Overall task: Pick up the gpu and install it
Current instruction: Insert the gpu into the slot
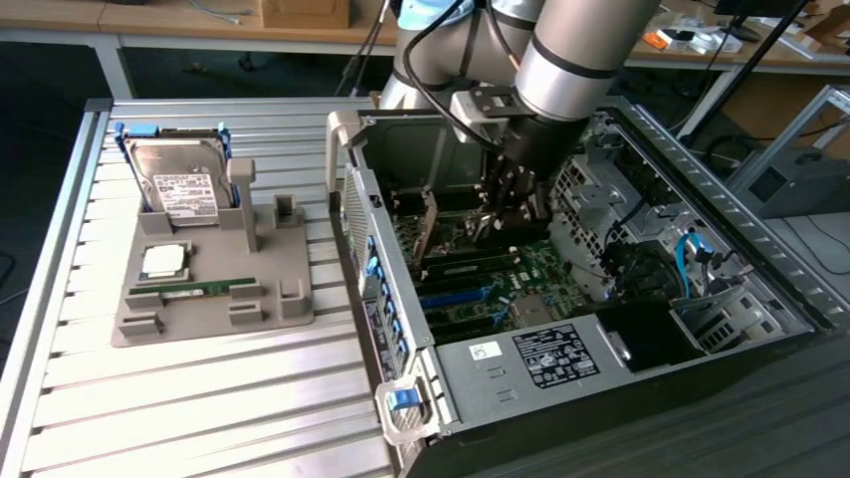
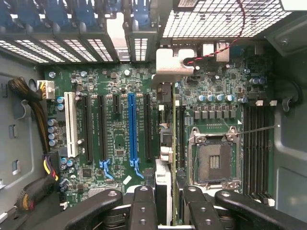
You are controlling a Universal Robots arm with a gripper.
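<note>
Right now the gripper (image 1: 507, 221) is down inside the open PC case (image 1: 743, 249), low over the motherboard (image 1: 531, 284). Jaws clamped on the gpu (image 2: 165, 143), seen edge-on in the wrist view: thin green board w/ black block, held upright between the fingers (image 2: 144, 206). Card sits above the motherboard, beside the long blue slot (image 2: 132, 127) and between that slot and the empty CPU socket (image 2: 212, 158); its silvery bracket end (image 2: 168, 60) reaches toward the case's rear slot grilles. Can't tell if its edge touches a slot. Outside the case, on the slatted table (image 1: 199, 398), a grey parts holder (image 1: 213, 299) carries the hard drive (image 1: 179, 184), a CPU chip (image 1: 163, 261) and a memory stick (image 1: 193, 288).
</note>
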